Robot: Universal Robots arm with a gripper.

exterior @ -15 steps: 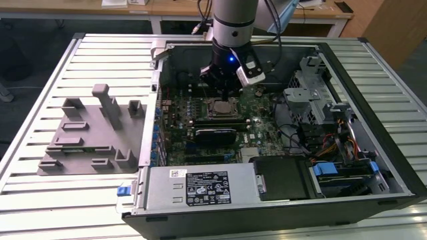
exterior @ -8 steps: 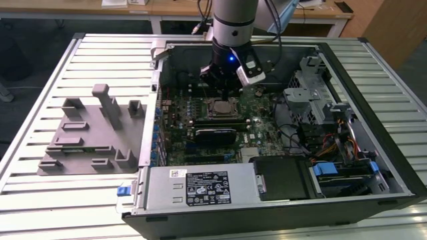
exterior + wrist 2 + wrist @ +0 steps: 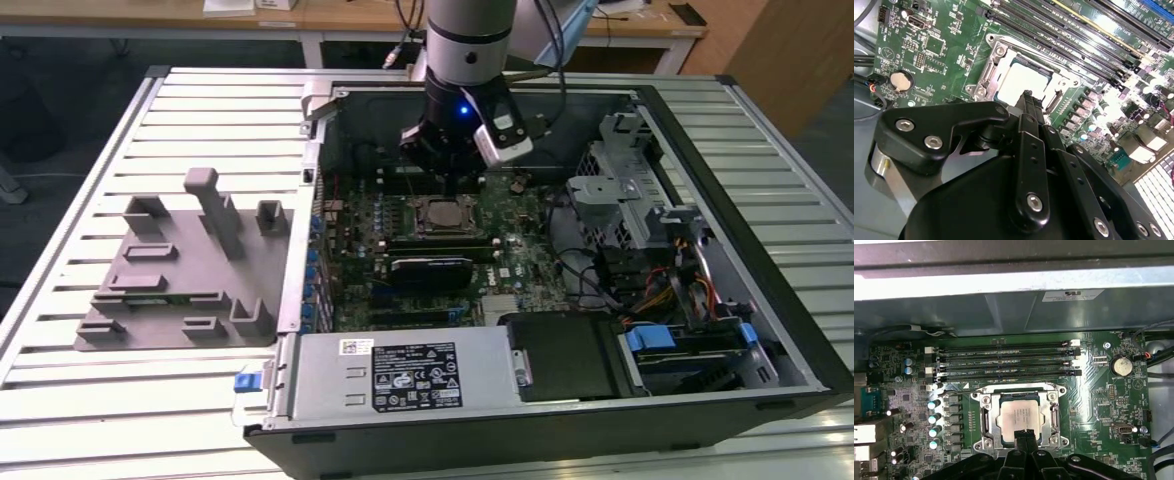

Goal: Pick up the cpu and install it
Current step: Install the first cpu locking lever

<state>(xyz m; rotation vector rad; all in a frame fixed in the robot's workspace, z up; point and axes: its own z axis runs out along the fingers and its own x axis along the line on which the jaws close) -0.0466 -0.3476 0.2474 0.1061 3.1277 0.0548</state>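
Currently the slatted table [image 3: 80, 400] is carrying an open computer case [image 3: 787, 330], which is lying on its side across the centre and the exterior view's right so that its motherboard [image 3: 527, 255] is facing upward for access from above. A grey moulded fixture [image 3: 174, 270] is sitting on the table at the exterior view's left, well apart from the work. The arm is reaching down from the upper centre of that frame, and its gripper [image 3: 451, 178] is hanging directly over the socket frame [image 3: 985, 415]. The cpu [image 3: 1019, 415] is lying flat inside that frame, silver plate up, beside the memory slots [image 3: 1004, 360]; judging by its level seat, it is sitting in place. The gripper's fingers are drawn narrow, tips together, gripping nothing, over one edge of the chip. Whether they are touching it cannot be told.
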